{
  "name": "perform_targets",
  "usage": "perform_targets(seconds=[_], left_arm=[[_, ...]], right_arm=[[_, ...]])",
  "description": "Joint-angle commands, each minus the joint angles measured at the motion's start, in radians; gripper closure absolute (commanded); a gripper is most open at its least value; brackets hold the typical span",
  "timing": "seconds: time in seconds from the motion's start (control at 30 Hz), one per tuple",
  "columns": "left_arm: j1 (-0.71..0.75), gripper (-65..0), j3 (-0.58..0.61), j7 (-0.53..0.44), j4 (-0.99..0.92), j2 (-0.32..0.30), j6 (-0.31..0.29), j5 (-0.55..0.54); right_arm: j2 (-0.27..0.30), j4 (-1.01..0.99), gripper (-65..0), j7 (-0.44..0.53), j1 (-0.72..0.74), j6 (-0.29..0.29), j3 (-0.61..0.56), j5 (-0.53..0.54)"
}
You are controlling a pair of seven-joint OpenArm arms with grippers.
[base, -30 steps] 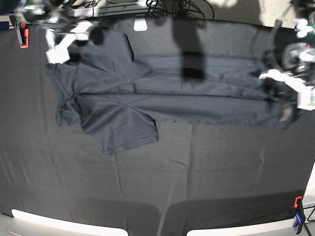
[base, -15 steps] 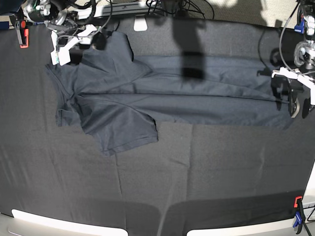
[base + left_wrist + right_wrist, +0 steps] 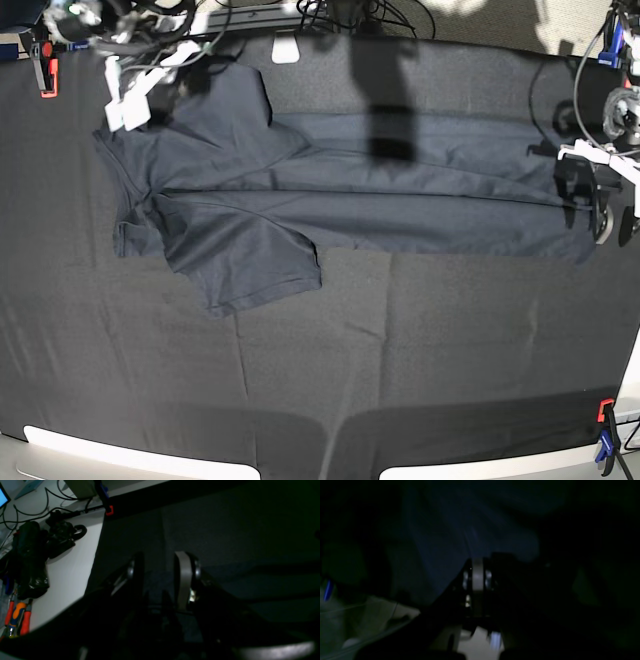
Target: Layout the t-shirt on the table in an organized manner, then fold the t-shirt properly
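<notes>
Your table [image 3: 420,360] fills nearly the whole base view, black cloth with creases. The t-shirt [image 3: 330,205] lies on its far half, stretched sideways, one sleeve flopped toward the table's middle. A clamp [image 3: 606,440] grips the near corner of the table, another [image 3: 42,62] the far corner. Your left gripper [image 3: 612,212] hangs released at the shirt's hem end; your right gripper [image 3: 128,108] is clenched, empty, by the collar end.

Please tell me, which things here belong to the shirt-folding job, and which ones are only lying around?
For the job:
- t-shirt
- table

Only lying around:
- orange-and-blue clamp at the table corner
- red clamp
- orange-handled tools beside the table
- cables
</notes>
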Motion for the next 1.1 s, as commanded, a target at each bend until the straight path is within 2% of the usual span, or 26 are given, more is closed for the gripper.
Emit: perform_targets(seconds=[0.0, 0.2, 0.33, 0.37, 0.5, 0.6, 0.67, 0.73, 0.83, 0.9, 1.0, 1.07], left_arm=[[-0.003, -17.5, -0.009, -0.024, 0.016, -0.014, 0.003, -0.006], [-0.002, -17.5, -0.009, -0.024, 0.016, -0.014, 0.002, -0.037], [-0.002, -17.5, -0.009, -0.013, 0.016, -0.014, 0.000, -0.039], [-0.003, -17.5, -0.009, -0.008, 0.014, -0.014, 0.000, -0.039], [-0.003, -17.5, -0.009, -0.010, -0.039, -0.014, 0.000, -0.039], [-0.003, -17.5, -0.009, -0.062, -0.112, -0.014, 0.000, -0.039], [-0.005, -17.5, -0.009, -0.107, -0.154, -0.014, -0.001, -0.043], [-0.012, -17.5, -0.009, -0.112, -0.176, -0.014, -0.006, -0.043], [-0.025, -17.5, -0.009, -0.111, -0.178, -0.014, -0.058, -0.043], [-0.036, -17.5, -0.009, -0.108, -0.178, -0.014, -0.099, -0.058], [-0.042, -17.5, -0.009, -0.107, -0.178, -0.014, -0.113, -0.088], [-0.041, -17.5, -0.009, -0.107, -0.178, -0.014, -0.113, -0.096]], right_arm=[[0.003, 0.037, 0.0, 0.027, 0.019, 0.008, 0.002, 0.020], [0.003, 0.032, 0.0, 0.026, 0.181, 0.008, -0.045, -0.032], [0.003, 0.031, 0.0, -0.122, 0.271, 0.007, -0.103, -0.060], [0.003, 0.031, 0.0, -0.125, 0.277, 0.007, -0.108, -0.072], [0.003, 0.076, 0.0, -0.124, 0.199, 0.006, -0.109, -0.150], [0.003, 0.146, 0.0, -0.123, 0.073, 0.007, -0.097, -0.233], [0.003, 0.171, 0.0, -0.122, -0.008, 0.007, -0.064, -0.228], [0.003, 0.169, 0.0, -0.104, -0.065, 0.007, -0.019, -0.229], [0.003, 0.158, 0.0, -0.071, -0.111, 0.008, 0.056, -0.232], [0.003, 0.144, -10.3, -0.042, -0.117, 0.008, 0.100, -0.231], [0.003, 0.101, -27.6, 0.032, -0.117, 0.008, 0.135, -0.232], [0.003, 0.055, -33.8, 0.077, -0.116, 0.008, 0.134, -0.227]])
